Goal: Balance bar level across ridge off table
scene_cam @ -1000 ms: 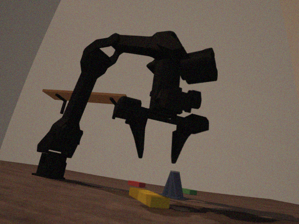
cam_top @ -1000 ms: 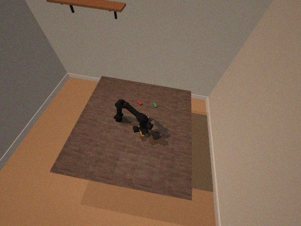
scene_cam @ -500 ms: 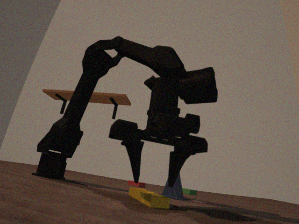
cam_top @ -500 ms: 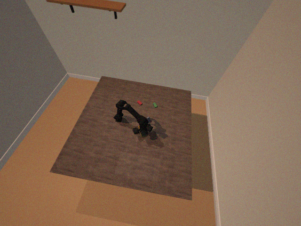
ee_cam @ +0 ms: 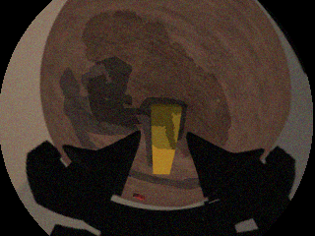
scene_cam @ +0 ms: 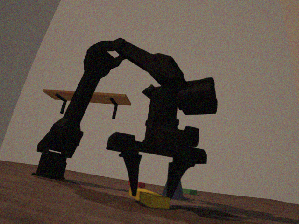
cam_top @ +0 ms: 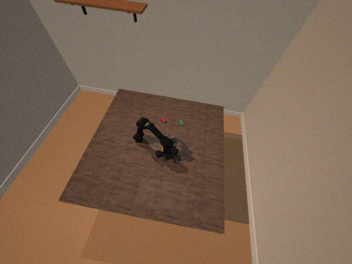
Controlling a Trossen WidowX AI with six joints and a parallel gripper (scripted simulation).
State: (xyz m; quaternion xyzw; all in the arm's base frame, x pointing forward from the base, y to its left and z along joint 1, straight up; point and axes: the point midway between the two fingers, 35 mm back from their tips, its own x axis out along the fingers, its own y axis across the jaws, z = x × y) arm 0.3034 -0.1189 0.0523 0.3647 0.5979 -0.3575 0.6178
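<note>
Straddling the yellow bar (scene_cam: 158, 200) (ee_cam: 163, 140), the hand (scene_cam: 152, 195) (ee_cam: 163, 134) gapes.

From high above the bench's near edge (cam_top: 142, 209) (scene_cam: 72, 212), a far, slanting look down is given; up close, low at the bench top, the arm (cam_top: 159, 133) (scene_cam: 84, 96) is faced side-on, shared by both.

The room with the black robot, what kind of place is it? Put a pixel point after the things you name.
It looks like a plain indoor room, maybe a robot practice room. There are walls with a white skirting strip (cam_top: 248, 181), a wooden shelf (cam_top: 99, 5) (scene_cam: 108, 98) up on one wall, and a robot arm (cam_top: 159, 135) (scene_cam: 81, 96) standing over small coloured blocks.
</note>
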